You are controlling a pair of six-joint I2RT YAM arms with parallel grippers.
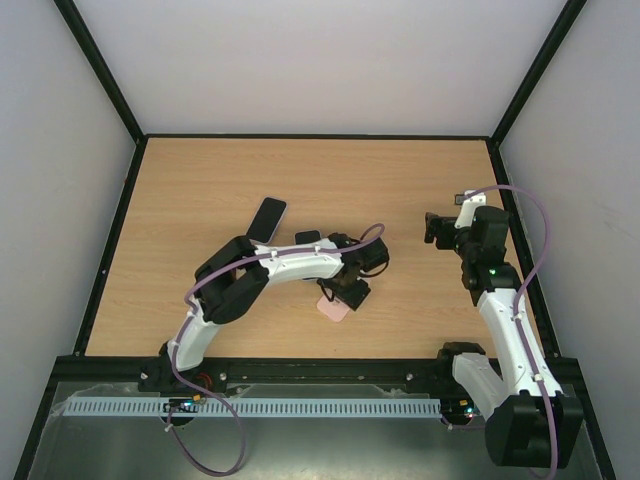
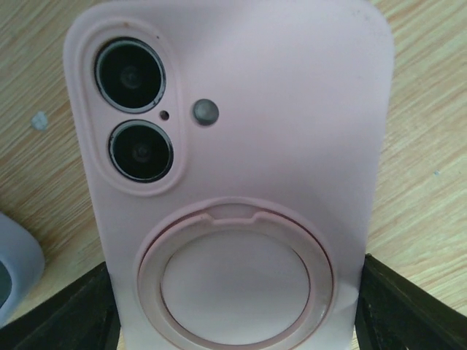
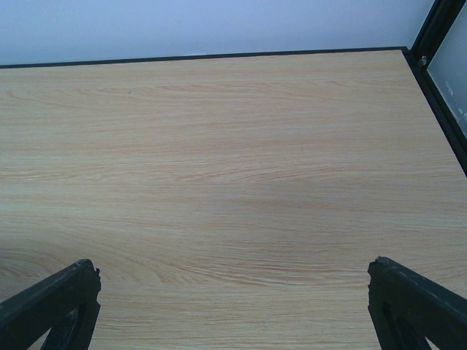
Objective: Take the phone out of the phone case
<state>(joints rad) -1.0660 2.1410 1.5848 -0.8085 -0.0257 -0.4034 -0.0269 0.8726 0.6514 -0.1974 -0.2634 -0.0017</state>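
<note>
A pink phone case (image 2: 233, 146) with a ring stand on its back fills the left wrist view. Two camera lenses (image 2: 135, 109) show through its cut-out, so the phone sits inside it. In the top view the case (image 1: 333, 309) shows as a pink corner under the left wrist, near the table's front middle. My left gripper (image 2: 237, 306) is shut on the case, with one black finger (image 2: 66, 313) against each long edge. My right gripper (image 1: 432, 228) is open and empty above bare wood at the right, and its fingers (image 3: 51, 302) stand wide apart.
A black phone-shaped slab (image 1: 267, 218) lies on the table just beyond the left arm's elbow. A small dark object (image 1: 307, 237) lies beside the forearm. A pale grey rounded object (image 2: 14, 273) sits at the left of the case. Black frame rails edge the table (image 1: 400, 180).
</note>
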